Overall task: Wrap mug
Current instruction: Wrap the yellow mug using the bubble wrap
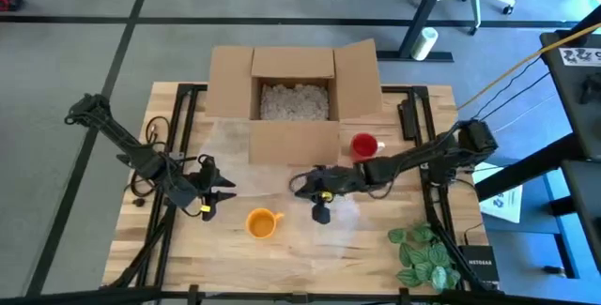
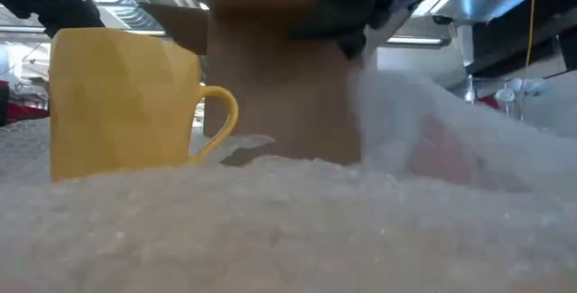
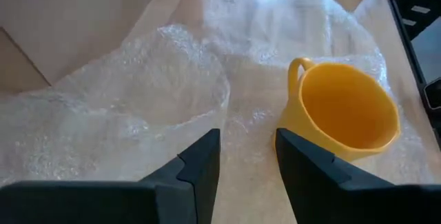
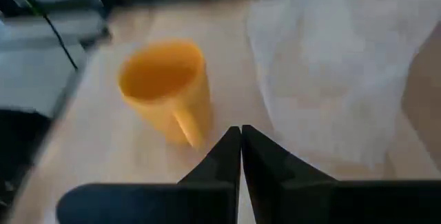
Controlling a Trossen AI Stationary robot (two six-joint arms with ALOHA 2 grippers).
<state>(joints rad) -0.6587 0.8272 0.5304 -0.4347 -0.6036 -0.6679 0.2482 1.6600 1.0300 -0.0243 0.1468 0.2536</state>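
Observation:
A yellow mug (image 1: 262, 222) stands upright on its base at the table's near middle, on a clear sheet of bubble wrap (image 1: 282, 169); it also shows in the left wrist view (image 3: 344, 110). My left gripper (image 1: 223, 200) is open just left of the mug, low over the wrap (image 3: 138, 107), with nothing between its fingers. My right gripper (image 1: 313, 197) is shut just right of and beyond the mug (image 4: 165, 86), at the bubble wrap (image 4: 331, 72). My right gripper seems to pinch a raised part of the bubble wrap (image 2: 361, 81) between its shut fingers, coming from above. In the low view the wrap rises in a peak to the fingers and slopes down to the table on its right. The exact place of contact is hidden by the fingers.
An open cardboard box (image 1: 296, 89) with filling stands at the far middle. A red mug (image 1: 364, 144) sits right of it, behind my right arm. A green plant (image 1: 424, 253) lies at the near right corner.

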